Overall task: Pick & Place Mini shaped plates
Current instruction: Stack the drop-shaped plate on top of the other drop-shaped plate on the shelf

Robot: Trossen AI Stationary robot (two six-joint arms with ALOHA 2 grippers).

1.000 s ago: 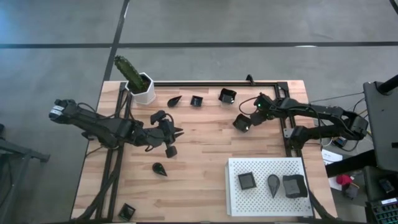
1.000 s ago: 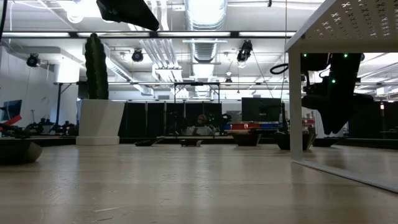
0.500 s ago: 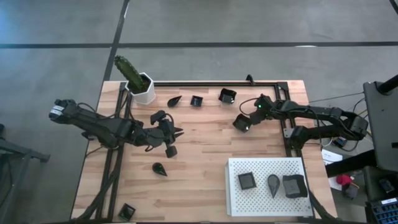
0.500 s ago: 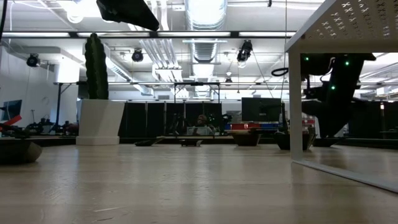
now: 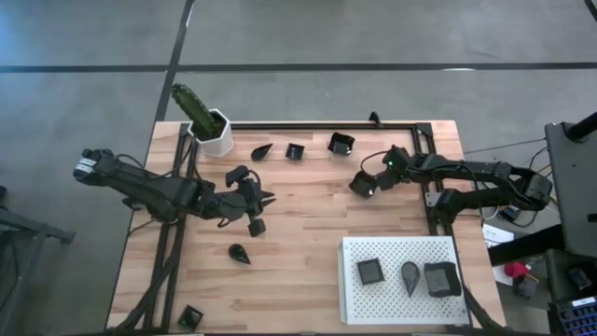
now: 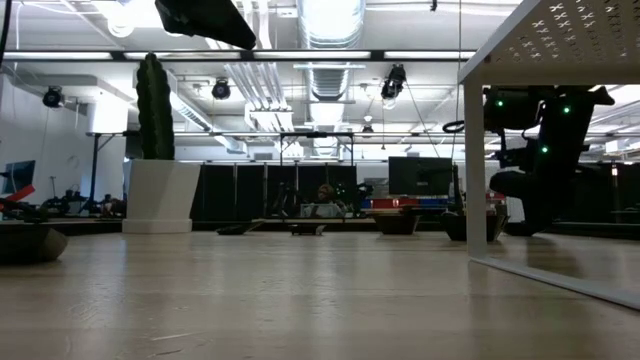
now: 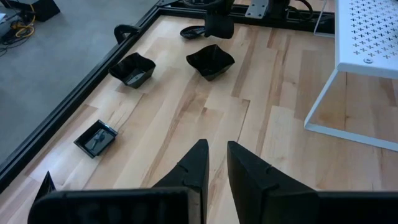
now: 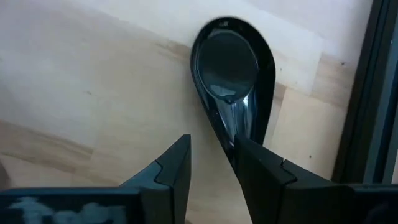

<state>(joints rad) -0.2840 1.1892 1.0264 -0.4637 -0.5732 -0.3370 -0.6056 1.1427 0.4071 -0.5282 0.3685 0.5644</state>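
A glossy near-black teardrop plate lies flat on the wooden table beside the black right rail. My right gripper is open and points steeply down at it, its fingers on either side of the plate's narrow tail. From above, my right gripper hides that plate. My left gripper hangs above mid-table with a narrow gap between its fingers and nothing in it. Loose plates rest on the table: a wavy square dish, another one, a small square and a teardrop. My right gripper comes from above, slanting, with the teardrop plate's narrow tail between its open fingers. One finger overlaps the tail's edge, and I cannot tell whether it touches. The plate lies flat on the table.
A white perforated tray on legs at the near right holds three dark plates. A white pot with a cactus stands at the far left. A teardrop plate and a square one lie near the front left.
My right gripper has sunk a little toward the table by the right rail. My left arm and the plates have kept still.
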